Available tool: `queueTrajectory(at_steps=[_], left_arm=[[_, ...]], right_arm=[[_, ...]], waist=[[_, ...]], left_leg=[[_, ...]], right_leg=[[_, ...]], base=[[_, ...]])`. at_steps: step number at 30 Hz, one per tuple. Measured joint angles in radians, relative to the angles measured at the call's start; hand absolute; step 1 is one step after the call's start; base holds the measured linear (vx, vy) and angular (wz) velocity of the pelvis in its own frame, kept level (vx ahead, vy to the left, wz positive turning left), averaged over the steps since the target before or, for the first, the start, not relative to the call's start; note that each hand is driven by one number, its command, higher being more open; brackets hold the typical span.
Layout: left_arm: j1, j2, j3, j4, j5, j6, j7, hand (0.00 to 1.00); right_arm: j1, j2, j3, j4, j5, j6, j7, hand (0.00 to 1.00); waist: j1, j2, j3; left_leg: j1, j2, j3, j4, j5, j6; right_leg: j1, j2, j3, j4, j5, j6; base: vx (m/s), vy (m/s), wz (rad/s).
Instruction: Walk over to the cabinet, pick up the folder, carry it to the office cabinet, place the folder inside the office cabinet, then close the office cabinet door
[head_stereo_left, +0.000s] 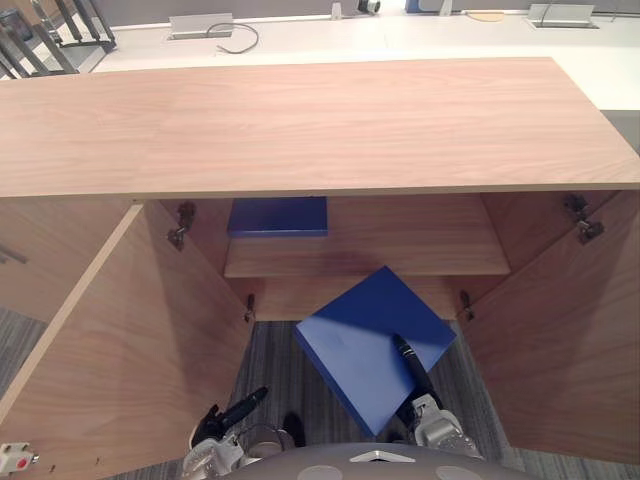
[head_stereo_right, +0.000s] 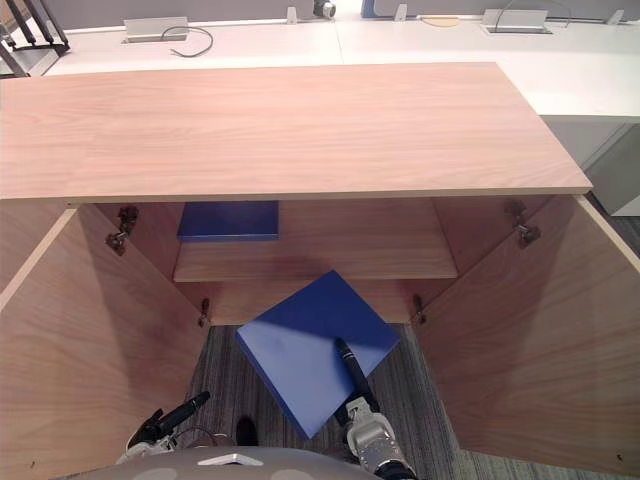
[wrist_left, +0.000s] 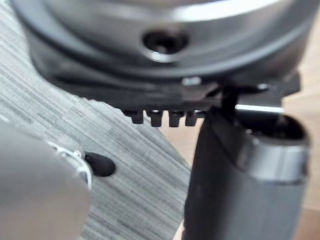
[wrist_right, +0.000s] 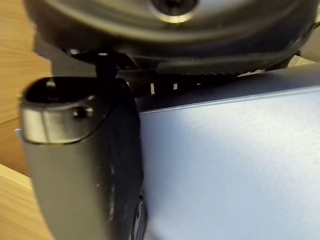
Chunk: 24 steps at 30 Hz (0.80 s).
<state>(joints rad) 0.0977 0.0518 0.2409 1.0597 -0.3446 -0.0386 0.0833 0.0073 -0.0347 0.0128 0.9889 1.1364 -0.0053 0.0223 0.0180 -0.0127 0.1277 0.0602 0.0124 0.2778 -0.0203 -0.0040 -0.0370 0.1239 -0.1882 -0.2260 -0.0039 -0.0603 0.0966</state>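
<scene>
A blue folder (head_stereo_left: 365, 345) hangs tilted over the carpet just in front of the open wooden cabinet (head_stereo_left: 300, 120), one corner reaching toward the lower compartment. My right hand (head_stereo_left: 432, 418) is shut on its near edge, the thumb (wrist_right: 80, 165) lying on the folder's top face (wrist_right: 240, 165) and the fingers hidden beneath. My left hand (head_stereo_left: 225, 425) hangs low beside the left door, relaxed and holding nothing. A second blue folder (head_stereo_left: 278, 216) lies flat on the inner shelf (head_stereo_left: 400, 250), at its left end.
Both cabinet doors stand wide open: the left door (head_stereo_left: 120, 350) and the right door (head_stereo_left: 560, 340) flank me closely. Grey striped carpet (head_stereo_left: 280, 370) lies between them. A white desk (head_stereo_left: 400, 40) with cable boxes stands behind the cabinet.
</scene>
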Motion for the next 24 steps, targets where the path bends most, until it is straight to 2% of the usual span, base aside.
queueTrajectory(at_steps=[2, 5, 6, 8, 9, 11, 14, 17, 20, 24], left_arm=[[0.0, 0.0, -0.018, -0.003, 0.002, 0.0, -0.003, 1.0], [0.0, 0.005, -0.032, -0.011, 0.044, -0.002, -0.006, 1.0], [-0.003, 0.005, -0.034, -0.019, 0.045, -0.003, -0.009, 1.0], [-0.013, 0.005, -0.035, -0.033, 0.053, -0.003, -0.009, 1.0], [-0.024, 0.006, -0.033, -0.053, 0.069, -0.003, -0.007, 1.0], [-0.039, 0.006, -0.034, -0.082, 0.085, -0.006, -0.006, 1.0], [-0.059, 0.003, -0.038, -0.136, 0.097, -0.01, -0.001, 1.0], [-0.073, 0.004, -0.04, -0.191, 0.132, -0.026, -0.002, 1.0], [-0.108, 0.001, -0.05, -0.205, 0.164, -0.026, -0.002, 1.0], [-0.134, -0.007, -0.049, -0.236, 0.197, -0.032, -0.002, 1.0]], right_arm=[[0.003, -0.006, 0.001, -0.029, -0.036, 0.0, 0.0, 0.0], [0.009, -0.024, 0.002, -0.172, -0.13, 0.0, -0.003, 0.0], [0.001, -0.036, -0.005, -0.305, -0.16, -0.005, -0.002, 0.0], [-0.03, -0.043, -0.015, -0.384, -0.163, -0.016, -0.001, 0.0], [-0.068, -0.045, -0.026, -0.453, -0.169, -0.036, -0.001, 0.0], [-0.112, -0.044, -0.042, -0.572, -0.169, -0.061, -0.001, 0.0], [-0.142, -0.04, -0.042, -0.779, -0.166, -0.112, -0.001, 0.0], [-0.131, -0.043, -0.043, -0.865, -0.162, -0.112, -0.011, 0.0], [-0.107, -0.042, -0.042, -0.97, -0.147, -0.116, -0.013, 0.0], [-0.101, -0.044, -0.043, -1.03, -0.148, -0.14, -0.028, 0.0]], waist=[[-0.006, 0.001, -0.002], [-0.02, 0.002, -0.002], [-0.023, 0.007, 0.009], [-0.024, 0.012, 0.038], [-0.022, 0.019, 0.076], [-0.022, 0.031, 0.119], [-0.022, 0.039, 0.168], [-0.02, 0.037, 0.201], [-0.021, 0.05, 0.222], [-0.011, 0.052, 0.239]], left_leg=[[0.001, 0.0, -0.001, -0.008, 0.005, -0.001], [-0.022, -0.001, 0.003, -0.021, 0.017, 0.003], [-0.073, 0.003, 0.008, 0.009, 0.015, 0.006], [-0.119, 0.017, 0.019, 0.066, -0.005, 0.01], [-0.166, 0.037, 0.03, 0.145, -0.035, 0.014], [-0.25, 0.071, 0.043, 0.277, -0.087, 0.021], [-0.393, 0.11, 0.052, 0.488, -0.167, 0.029], [-0.497, 0.14, 0.043, 0.626, -0.222, 0.027], [-0.586, 0.157, 0.035, 0.71, -0.243, 0.03], [-0.659, 0.179, 0.02, 0.778, -0.261, 0.03]], right_leg=[[-0.003, 0.001, 0.001, -0.001, 0.0, 0.0], [-0.041, 0.001, 0.014, 0.003, 0.005, 0.009], [-0.1, -0.002, 0.028, 0.034, 0.007, 0.011], [-0.15, -0.003, 0.041, 0.081, 0.006, 0.01], [-0.199, -0.002, 0.048, 0.139, -0.001, 0.004], [-0.287, -0.007, 0.07, 0.256, -0.041, 0.003], [-0.446, -0.025, 0.099, 0.477, -0.133, 0.012], [-0.563, -0.036, 0.111, 0.635, -0.201, 0.005], [-0.658, -0.037, 0.124, 0.729, -0.228, -0.001], [-0.725, -0.038, 0.122, 0.794, -0.252, -0.011]], base=[[0.0, -0.025, -0.04], [-0.06, -0.003, -0.12], [-0.09, 0.016, -0.17], [-0.11, 0.013, -0.22], [-0.18, -0.008, -0.32], [-0.19, -0.016, -0.28], [-0.19, 0.02, -0.16], [-0.2, -0.018, 0.01], [-0.12, -0.041, -0.01], [-0.05, -0.018, 0.02]])
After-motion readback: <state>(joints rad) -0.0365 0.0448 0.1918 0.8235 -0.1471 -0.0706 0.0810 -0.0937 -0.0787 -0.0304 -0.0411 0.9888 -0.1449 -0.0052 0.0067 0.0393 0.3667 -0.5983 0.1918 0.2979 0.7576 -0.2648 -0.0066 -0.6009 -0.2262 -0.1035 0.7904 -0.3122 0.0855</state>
